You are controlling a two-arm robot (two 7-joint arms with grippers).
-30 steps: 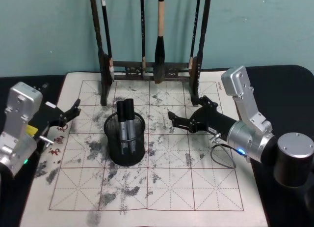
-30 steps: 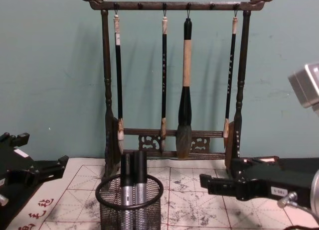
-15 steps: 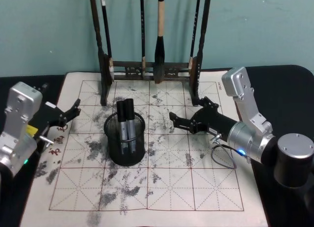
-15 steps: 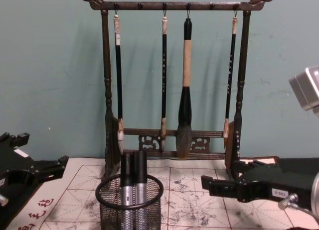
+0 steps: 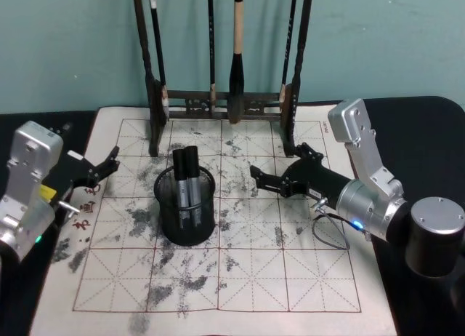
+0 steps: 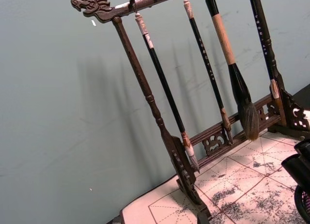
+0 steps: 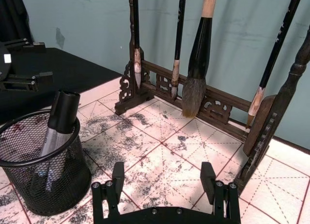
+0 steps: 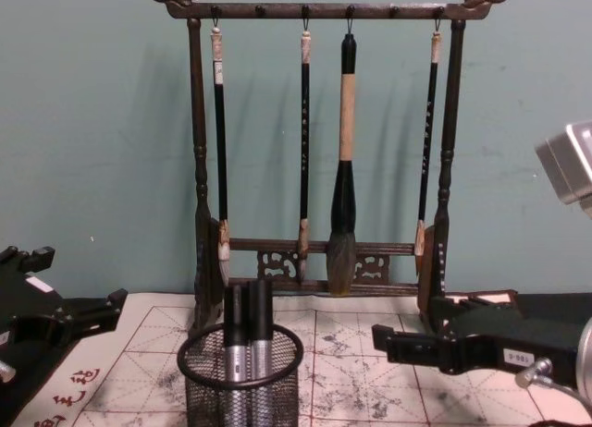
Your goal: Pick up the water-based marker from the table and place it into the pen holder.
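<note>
The pen holder [image 5: 186,209] stands on the gridded practice mat [image 5: 254,278], a little left of the middle, in front of the wooden brush rack [image 5: 221,103]. Two markers [image 5: 186,183] stand upright inside it, side by side, with black caps on top and silver bodies below; the caps rise above the thick rim (in the chest view they show clearly over the mesh). The mat is spotted with many ink stains.

The right gripper [image 5: 256,176] hovers over the mat to the right of the pen holder, near it but apart, and points toward it. Its fingers [image 7: 117,173] are spread wide and they hold nothing.

The left gripper [image 5: 110,161] is at the left edge of the mat, well apart from the pen holder. Its fingers are spread wide and nothing is between them.

Four brushes [image 8: 342,168] hang from the top bar of the rack against the green wall.
</note>
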